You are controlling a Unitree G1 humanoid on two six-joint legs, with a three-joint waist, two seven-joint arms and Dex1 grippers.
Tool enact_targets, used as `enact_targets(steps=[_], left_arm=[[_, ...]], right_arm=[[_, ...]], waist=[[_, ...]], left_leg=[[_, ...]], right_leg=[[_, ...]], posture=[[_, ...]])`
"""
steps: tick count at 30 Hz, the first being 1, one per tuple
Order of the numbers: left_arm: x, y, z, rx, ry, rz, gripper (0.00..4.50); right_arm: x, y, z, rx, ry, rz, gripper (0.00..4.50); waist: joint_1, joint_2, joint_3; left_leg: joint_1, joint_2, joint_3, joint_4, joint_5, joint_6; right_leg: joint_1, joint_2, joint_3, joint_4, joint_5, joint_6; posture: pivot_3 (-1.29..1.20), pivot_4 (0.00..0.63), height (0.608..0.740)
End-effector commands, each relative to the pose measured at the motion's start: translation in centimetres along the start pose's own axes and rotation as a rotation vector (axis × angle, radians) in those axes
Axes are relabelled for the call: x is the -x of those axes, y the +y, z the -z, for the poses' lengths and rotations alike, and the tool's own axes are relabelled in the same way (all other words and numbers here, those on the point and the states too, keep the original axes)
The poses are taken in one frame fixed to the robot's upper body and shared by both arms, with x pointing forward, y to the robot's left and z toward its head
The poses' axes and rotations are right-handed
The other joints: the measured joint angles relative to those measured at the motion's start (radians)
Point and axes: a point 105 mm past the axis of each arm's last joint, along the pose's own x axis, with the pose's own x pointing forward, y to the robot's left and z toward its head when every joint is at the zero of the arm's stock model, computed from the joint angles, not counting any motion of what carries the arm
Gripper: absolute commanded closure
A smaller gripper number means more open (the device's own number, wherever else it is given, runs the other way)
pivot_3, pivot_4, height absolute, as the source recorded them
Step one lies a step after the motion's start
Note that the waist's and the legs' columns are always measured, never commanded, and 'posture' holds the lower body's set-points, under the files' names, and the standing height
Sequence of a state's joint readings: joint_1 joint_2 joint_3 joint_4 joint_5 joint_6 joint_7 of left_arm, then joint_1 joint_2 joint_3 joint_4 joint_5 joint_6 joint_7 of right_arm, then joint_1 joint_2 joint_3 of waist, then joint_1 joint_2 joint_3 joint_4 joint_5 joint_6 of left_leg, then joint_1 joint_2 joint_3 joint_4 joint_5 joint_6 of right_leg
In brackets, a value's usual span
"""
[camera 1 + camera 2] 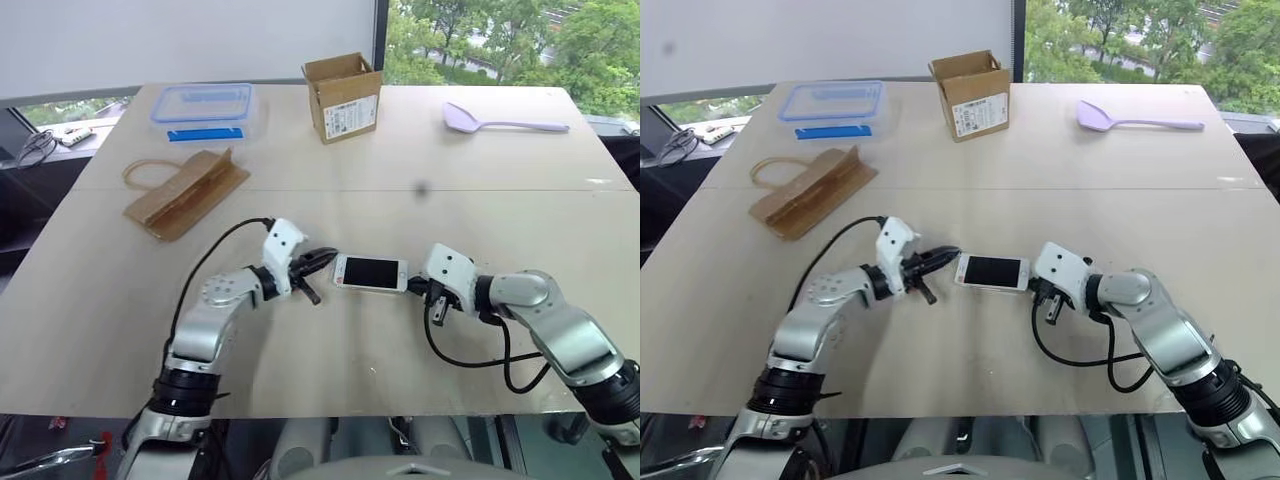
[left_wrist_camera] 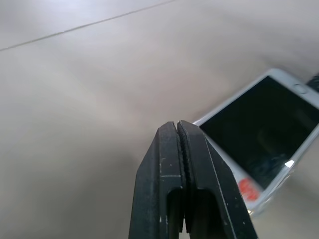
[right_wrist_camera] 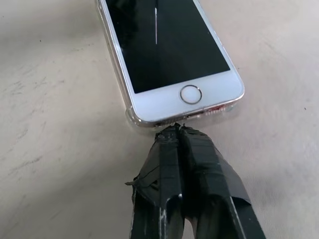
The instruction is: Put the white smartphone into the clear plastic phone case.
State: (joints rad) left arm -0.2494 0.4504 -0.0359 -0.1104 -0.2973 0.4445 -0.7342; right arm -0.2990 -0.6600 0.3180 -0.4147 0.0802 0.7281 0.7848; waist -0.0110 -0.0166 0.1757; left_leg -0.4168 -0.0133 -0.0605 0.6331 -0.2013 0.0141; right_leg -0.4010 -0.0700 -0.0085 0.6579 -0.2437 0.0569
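Note:
The white smartphone (image 1: pixel 370 272) lies flat, screen up, on the beige table (image 1: pixel 330 380), between my two grippers. A glossy transparent rim, the clear plastic phone case (image 3: pixel 130 115), runs around the phone's edge and corner, and the phone appears to sit inside it. My left gripper (image 1: pixel 325 258) is shut and empty, with its tips just off the phone's left end (image 2: pixel 264 134). My right gripper (image 3: pixel 174 128) is shut too. Its tips press against the phone's end by the round home button (image 3: pixel 191 94).
At the back of the table stand a blue-lidded clear box (image 1: pixel 205 108) and an open cardboard box (image 1: pixel 343 95). A brown paper bag (image 1: pixel 185 190) lies at the left and a lilac spoon (image 1: pixel 500 122) at the far right.

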Motion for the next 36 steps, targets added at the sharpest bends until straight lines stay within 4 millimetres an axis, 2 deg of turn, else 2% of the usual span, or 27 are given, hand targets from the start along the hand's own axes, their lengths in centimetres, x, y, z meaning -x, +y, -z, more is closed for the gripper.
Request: enact_targets(steps=[1, 6, 14, 19, 23, 29, 32, 36], left_arm=[[1.0, 0.2, -0.1, -0.045, 0.007, -0.019, 4.48], [0.6, -1.0, 1.4, -0.062, 0.069, 0.018, 4.48], [-2.0, -4.2, 1.1, -0.048, 0.027, 0.174, 4.48], [-1.9, -3.4, 1.0, -0.055, 0.027, 0.16, 4.48], [-1.6, -2.8, 1.0, -0.048, 0.017, 0.129, 4.48], [-0.7, -0.8, 0.6, -0.028, -0.028, 0.028, 4.48], [-0.8, 0.2, -0.7, -0.006, -0.094, -0.002, 4.48], [-1.5, -0.4, -2.8, 0.014, -0.178, 0.071, 4.48]], right_arm=[[0.9, -0.7, -0.3, 0.016, -0.013, 0.039, 4.5], [0.8, -0.7, -0.7, 0.02, -0.023, 0.035, 4.5], [-1.3, 0.6, -1.7, 0.086, -0.033, -0.053, 4.5], [-2.4, 1.0, -2.2, 0.143, -0.03, -0.098, 4.5], [-2.5, 0.6, -2.0, 0.159, -0.021, -0.085, 4.5], [-0.9, -0.9, -1.2, 0.095, -0.012, 0.005, 4.5], [0.4, -1.9, -0.2, 0.067, 0.009, 0.085, 4.5], [1.8, -2.8, 0.5, 0.034, 0.025, 0.167, 4.5]], waist=[[0.001, 0.0, 0.0], [0.005, 0.0, 0.0], [0.002, 0.0, 0.0], [-0.004, -0.001, 0.0], [-0.007, -0.002, -0.001], [-0.005, -0.002, -0.001], [0.001, -0.001, -0.001], [0.015, -0.002, 0.0]], left_leg=[[0.0, 0.0, 0.0, 0.0, 0.0, 0.0], [0.0, 0.0, 0.0, 0.0, 0.0, 0.0], [0.0, 0.0, 0.0, 0.0, 0.0, 0.0], [0.003, 0.0, 0.0, 0.001, 0.0, 0.0], [0.005, 0.001, 0.0, 0.001, 0.0, 0.0], [0.004, 0.002, -0.001, 0.001, 0.0, 0.0], [0.003, 0.001, -0.001, 0.001, 0.0, 0.0], [0.001, 0.0, -0.002, 0.001, 0.0, 0.0]], right_leg=[[0.0, 0.0, 0.0, 0.0, 0.0, 0.0], [0.0, 0.0, 0.0, 0.0, 0.001, -0.001], [0.0, 0.0, 0.0, 0.0, 0.002, -0.002], [0.003, 0.0, 0.0, 0.0, 0.0, 0.001], [0.004, 0.001, 0.0, 0.001, -0.001, 0.0], [0.004, 0.001, 0.0, 0.001, 0.0, 0.0], [0.003, 0.0, -0.001, 0.001, 0.002, -0.003], [0.003, -0.001, -0.001, -0.001, 0.002, -0.003]], posture=[[0.0, 0.15, 0.74], [0.0, 0.15, 0.74], [0.0, 0.15, 0.74], [0.0, 0.15, 0.74], [0.0, 0.15, 0.74], [0.0, 0.15, 0.74], [0.0, 0.15, 0.74], [0.0, 0.15, 0.74]])
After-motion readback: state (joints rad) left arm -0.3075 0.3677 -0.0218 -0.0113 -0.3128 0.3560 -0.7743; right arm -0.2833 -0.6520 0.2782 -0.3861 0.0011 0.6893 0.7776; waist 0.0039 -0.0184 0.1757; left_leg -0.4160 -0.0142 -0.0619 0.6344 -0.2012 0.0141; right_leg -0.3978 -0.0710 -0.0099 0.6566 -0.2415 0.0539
